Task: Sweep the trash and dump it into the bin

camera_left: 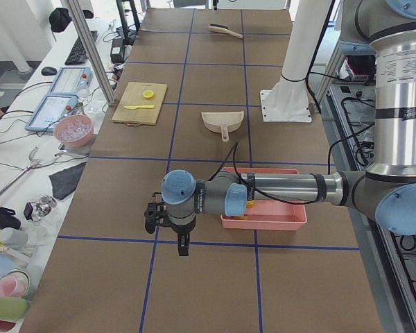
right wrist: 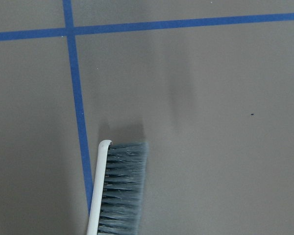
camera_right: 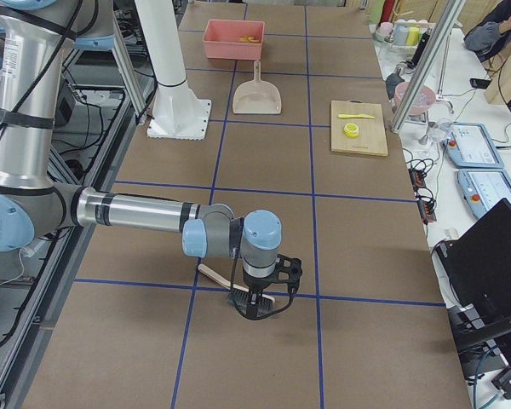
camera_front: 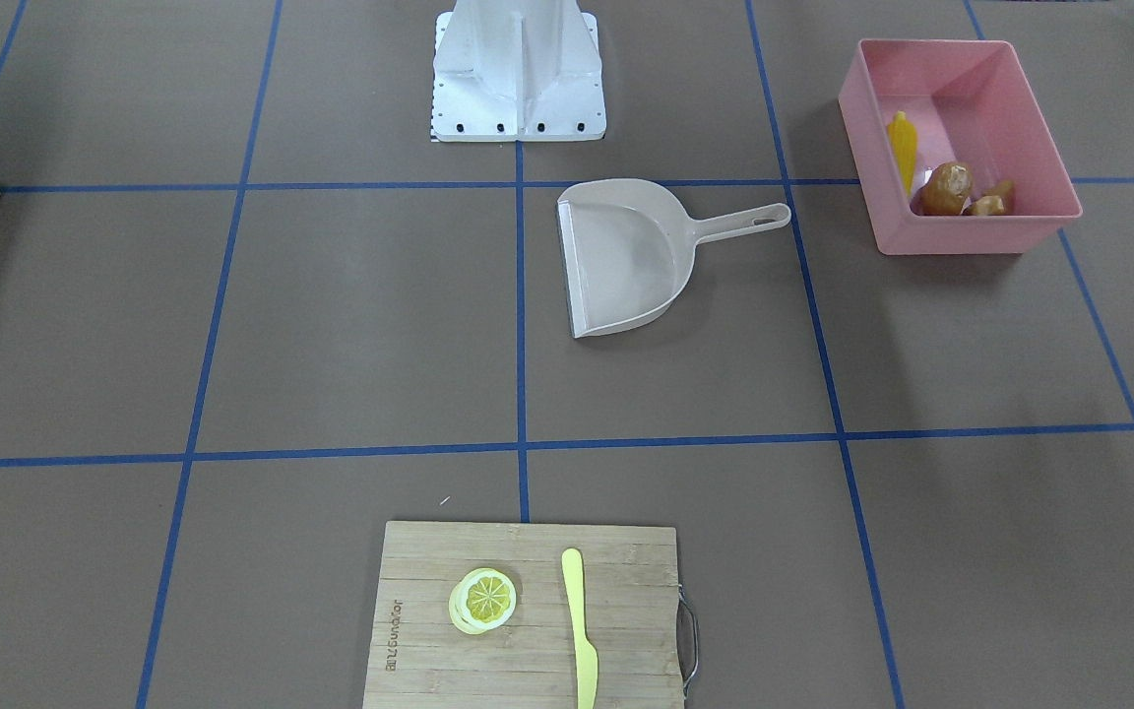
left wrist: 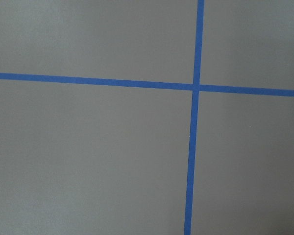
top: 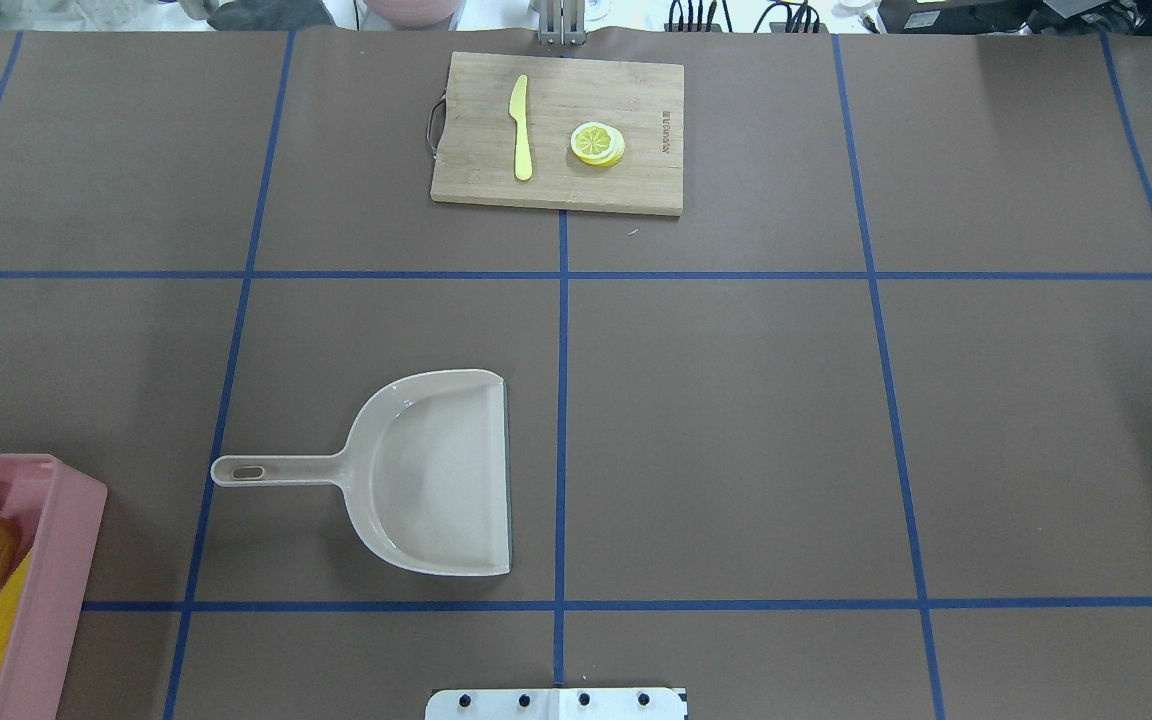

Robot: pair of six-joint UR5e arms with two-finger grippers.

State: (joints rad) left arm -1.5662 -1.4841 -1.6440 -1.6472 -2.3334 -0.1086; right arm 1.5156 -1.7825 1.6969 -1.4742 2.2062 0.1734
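The trash lies inside the pink bin (camera_front: 1039,128): a yellow corn cob (camera_front: 903,148), an orange-brown potato (camera_front: 947,186) and a tan ginger root (camera_front: 992,200). The bin (top: 66,540) shows at the overhead view's lower left edge. A beige dustpan (camera_front: 626,256) lies empty near the table's middle. My left gripper (camera_left: 182,246) hangs over bare table beyond the bin; I cannot tell its state. My right gripper (camera_right: 257,305) hovers at the head of a grey-bristled brush (right wrist: 120,191) lying on the table; I cannot tell whether it is open or shut.
A wooden cutting board (top: 636,100) carries a lemon slice (top: 597,143) and a pale yellow knife (top: 521,125) at the far edge. The white robot base (camera_front: 518,79) stands by the dustpan. Benches with tablets and clutter line the far side.
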